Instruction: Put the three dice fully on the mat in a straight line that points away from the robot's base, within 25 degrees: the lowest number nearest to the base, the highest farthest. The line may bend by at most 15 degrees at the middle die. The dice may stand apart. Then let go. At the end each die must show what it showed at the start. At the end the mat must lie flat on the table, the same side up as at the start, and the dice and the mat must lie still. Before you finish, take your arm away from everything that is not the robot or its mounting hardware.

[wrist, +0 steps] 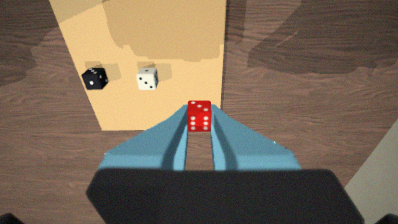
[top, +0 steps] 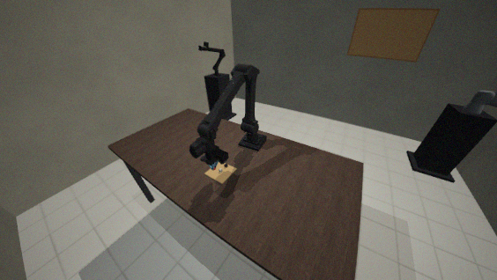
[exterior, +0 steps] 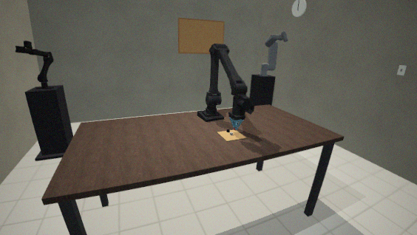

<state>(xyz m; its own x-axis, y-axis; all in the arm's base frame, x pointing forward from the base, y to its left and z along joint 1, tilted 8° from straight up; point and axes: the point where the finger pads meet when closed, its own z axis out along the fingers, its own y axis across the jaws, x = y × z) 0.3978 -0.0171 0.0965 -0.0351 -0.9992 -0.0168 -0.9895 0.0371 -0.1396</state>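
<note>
Well, the gripper (top: 214, 165) (exterior: 235, 129) (wrist: 199, 111), nearly closed, pinches the red die (wrist: 199, 116) (six pips facing the camera); beyond its tips, the white die (top: 220, 170) (exterior: 231, 134) (wrist: 147, 79).

Pips only, wrist view: red die (wrist: 199, 116) (exterior: 235, 128) reads six on its larger visible face and three on the one above; white die (wrist: 147, 79) (top: 220, 170) (exterior: 231, 134), three on its broadest face; black die (wrist: 95, 79) (top: 226, 165) (exterior: 228, 131), one on its broadest, others too small.

Your arm reaches out, jaws down

From its base, your black arm (top: 226, 99) (exterior: 230, 68) rises, folds at the elbow and descends; your blue-fingered jaws (top: 214, 165) (exterior: 236, 129) are clamped, nearly closed.
</note>
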